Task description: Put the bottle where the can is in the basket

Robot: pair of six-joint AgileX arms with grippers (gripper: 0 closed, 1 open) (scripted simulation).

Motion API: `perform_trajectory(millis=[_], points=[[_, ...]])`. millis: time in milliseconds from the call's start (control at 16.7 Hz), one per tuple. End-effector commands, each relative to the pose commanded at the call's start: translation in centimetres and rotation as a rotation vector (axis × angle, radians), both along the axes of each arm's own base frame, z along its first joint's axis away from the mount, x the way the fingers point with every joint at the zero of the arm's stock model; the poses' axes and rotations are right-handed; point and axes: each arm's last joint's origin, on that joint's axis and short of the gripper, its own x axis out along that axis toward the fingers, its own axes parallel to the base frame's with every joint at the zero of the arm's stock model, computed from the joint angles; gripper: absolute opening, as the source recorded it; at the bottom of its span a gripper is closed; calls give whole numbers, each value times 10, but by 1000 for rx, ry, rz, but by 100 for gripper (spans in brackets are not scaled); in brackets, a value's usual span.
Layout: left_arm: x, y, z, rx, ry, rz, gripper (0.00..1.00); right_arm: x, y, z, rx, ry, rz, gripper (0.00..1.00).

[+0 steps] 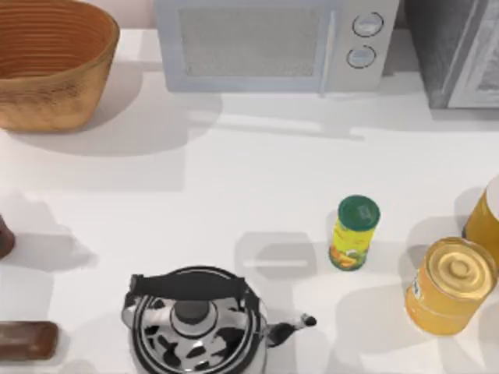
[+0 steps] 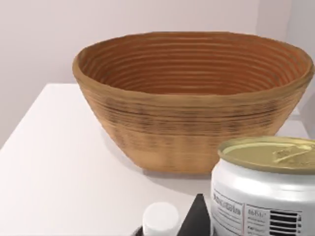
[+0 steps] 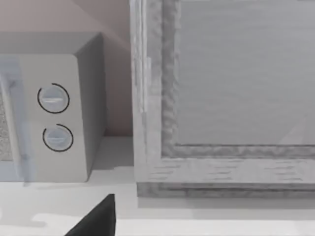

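Observation:
The wicker basket (image 1: 48, 66) stands at the table's back left, and nothing shows inside it. In the left wrist view the basket (image 2: 192, 103) is straight ahead. Very close to that camera is the white can (image 2: 266, 191) with its dull gold top, upright. A dark tip of my left gripper (image 2: 196, 219) sits right against the can's side. Beside that tip pokes up a white cap (image 2: 160, 219), apparently the bottle's top. A dark brown body (image 1: 5, 235) shows at the top view's left edge. My right gripper (image 3: 96, 219) hangs near the back right.
A microwave (image 1: 273, 43) and a grey appliance (image 1: 456, 51) line the back. A spotted kettle (image 1: 195, 323) stands front centre. A green-capped yellow container (image 1: 355, 232) and a yellow jar (image 1: 451, 287) stand at the right. A brown block (image 1: 27, 340) lies front left.

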Motion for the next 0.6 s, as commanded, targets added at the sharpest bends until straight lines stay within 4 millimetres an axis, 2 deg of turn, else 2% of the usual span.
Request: perform_trajectory(millis=[180,300,600], points=[[-10,-1,-38,-13,-113,-32,0,0,0,0,0,0,0,100],[-11,-1,-53,-18,-162,-48,0,0,0,0,0,0,0,100],[-11,-1,-60,-20,-187,-57,0,0,0,0,0,0,0,100]])
